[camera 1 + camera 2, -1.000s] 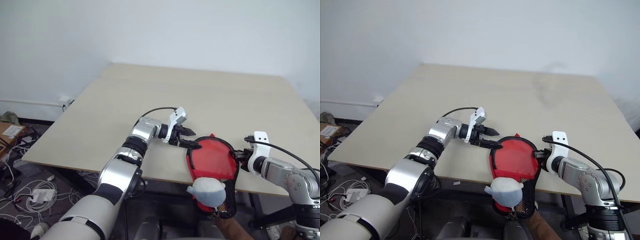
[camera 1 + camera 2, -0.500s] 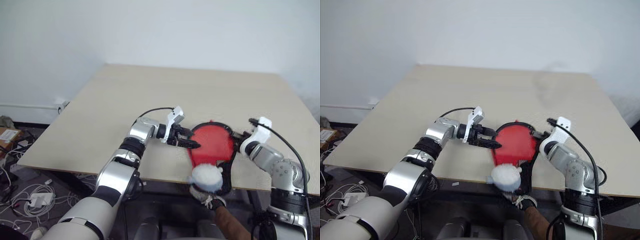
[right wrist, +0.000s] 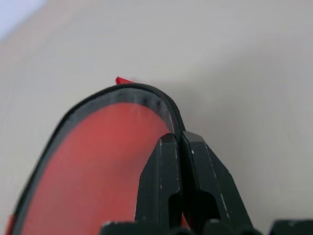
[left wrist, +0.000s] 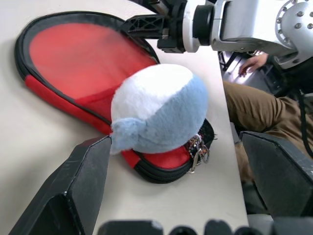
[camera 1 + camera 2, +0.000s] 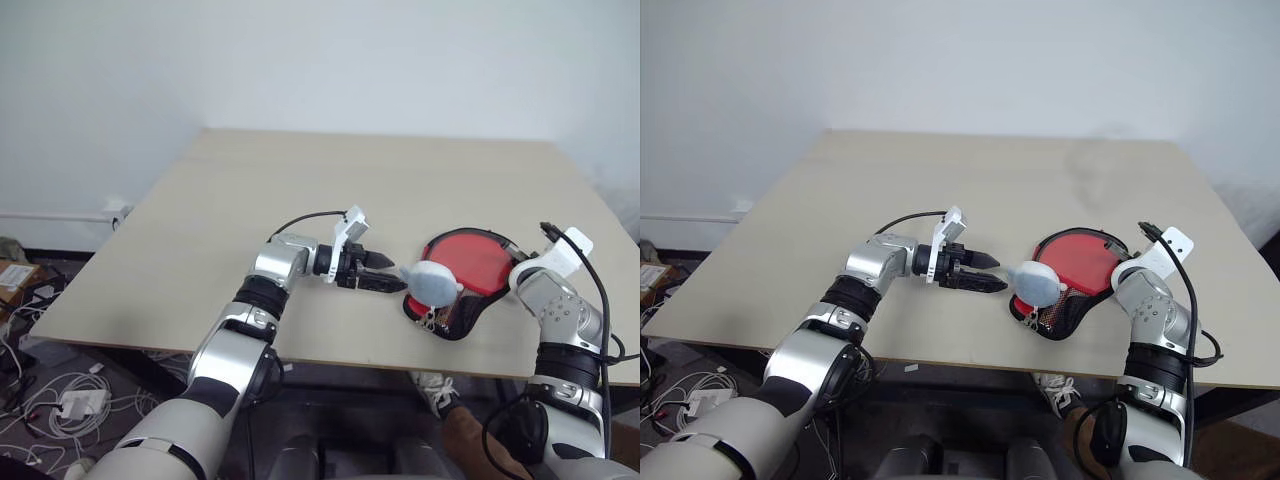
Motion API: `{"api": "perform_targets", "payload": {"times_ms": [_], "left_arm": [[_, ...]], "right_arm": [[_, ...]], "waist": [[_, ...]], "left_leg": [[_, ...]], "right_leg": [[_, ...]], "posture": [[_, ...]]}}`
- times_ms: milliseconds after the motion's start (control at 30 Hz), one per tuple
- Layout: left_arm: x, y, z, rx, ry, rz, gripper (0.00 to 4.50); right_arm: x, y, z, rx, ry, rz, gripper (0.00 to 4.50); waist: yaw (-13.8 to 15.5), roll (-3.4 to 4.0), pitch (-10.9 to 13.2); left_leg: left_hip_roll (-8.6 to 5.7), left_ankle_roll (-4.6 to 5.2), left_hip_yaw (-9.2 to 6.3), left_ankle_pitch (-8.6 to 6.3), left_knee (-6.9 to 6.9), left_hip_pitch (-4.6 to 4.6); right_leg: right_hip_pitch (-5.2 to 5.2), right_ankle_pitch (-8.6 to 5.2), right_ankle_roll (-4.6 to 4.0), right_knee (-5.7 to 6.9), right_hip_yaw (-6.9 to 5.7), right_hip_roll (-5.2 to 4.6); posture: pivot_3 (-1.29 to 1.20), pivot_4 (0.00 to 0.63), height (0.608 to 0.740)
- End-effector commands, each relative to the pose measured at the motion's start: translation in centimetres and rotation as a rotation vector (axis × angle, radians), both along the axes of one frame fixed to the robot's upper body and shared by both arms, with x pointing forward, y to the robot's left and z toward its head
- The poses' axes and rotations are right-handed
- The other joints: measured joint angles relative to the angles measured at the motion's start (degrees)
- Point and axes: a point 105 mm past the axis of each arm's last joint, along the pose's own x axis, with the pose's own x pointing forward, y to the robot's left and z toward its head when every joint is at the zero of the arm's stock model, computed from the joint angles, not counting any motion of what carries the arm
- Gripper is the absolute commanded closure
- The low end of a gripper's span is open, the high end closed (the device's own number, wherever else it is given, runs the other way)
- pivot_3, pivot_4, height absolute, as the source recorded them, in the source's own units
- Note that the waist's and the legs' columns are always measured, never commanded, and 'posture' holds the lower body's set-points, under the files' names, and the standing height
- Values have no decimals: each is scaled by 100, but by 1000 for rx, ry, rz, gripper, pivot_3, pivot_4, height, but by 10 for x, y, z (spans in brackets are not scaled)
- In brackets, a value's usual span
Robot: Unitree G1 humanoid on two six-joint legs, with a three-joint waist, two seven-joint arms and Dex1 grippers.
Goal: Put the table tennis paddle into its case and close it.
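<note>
- Red fabric case (image 5: 466, 266) with black edging: lies flat on the table (image 5: 300, 190), lower right of the left eye view, near the front edge. Black mesh shows at its narrow end.
- Paddle: no separate bat can be told apart from the case; the red surface within the black rim may be either.
- Plush charm (image 5: 430, 282), white and pale blue, rounded: rests on the narrow end of the case, with a small metal clip (image 4: 198, 149) beside it in the left wrist view.
- Left pincer (image 5: 385, 275): fingers apart, pointing toward the charm from the left of the frame, tips just beside it; nothing between them.
- Right pincer (image 3: 178, 147): fingers pressed together at the black zip rim of the case, on the rim's far right side; whether they pinch a zip pull or just the edge cannot be told.
- Pale wood table: bare apart from the case, set against a white wall (image 5: 320, 60).
- Cables (image 5: 60, 390): tangled on the floor, lower left of the frame.
- Person's trouser leg (image 4: 254, 110) and hand: seen past the table edge in the left wrist view.
</note>
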Motion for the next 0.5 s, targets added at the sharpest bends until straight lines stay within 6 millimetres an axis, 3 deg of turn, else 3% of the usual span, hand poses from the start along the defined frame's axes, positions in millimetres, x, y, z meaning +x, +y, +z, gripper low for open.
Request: {"api": "perform_targets", "payload": {"times_ms": [33,167,400,500], "left_arm": [[7,2,22,-37,-78,5,0],[13,7,22,-36,-80,44,0],[21,21,20,-18,-99,83,0],[23,29,19,15,-121,91,0]], "right_arm": [[4,9,12,-23,-40,42,4255],[1,6,7,-31,-23,35,3105],[-2,-1,43,-301,-137,50,667],[-1,20,63,-333,-271,171,667]], "waist": [[-7,0,0],[-59,3,0],[-104,13,6],[-106,13,7]], "left_leg": [[0,-1,2,1,1,0],[-1,4,0,11,-4,0],[-6,3,-2,12,-5,-5],[-7,3,-1,12,-5,-6]], "right_leg": [[-6,0,0,13,4,0],[-19,-4,5,30,5,2],[-24,-14,20,30,6,-1],[-25,-17,25,30,7,-2]], "posture": [[0,0,740],[0,0,740],[0,0,740],[0,0,740]]}}
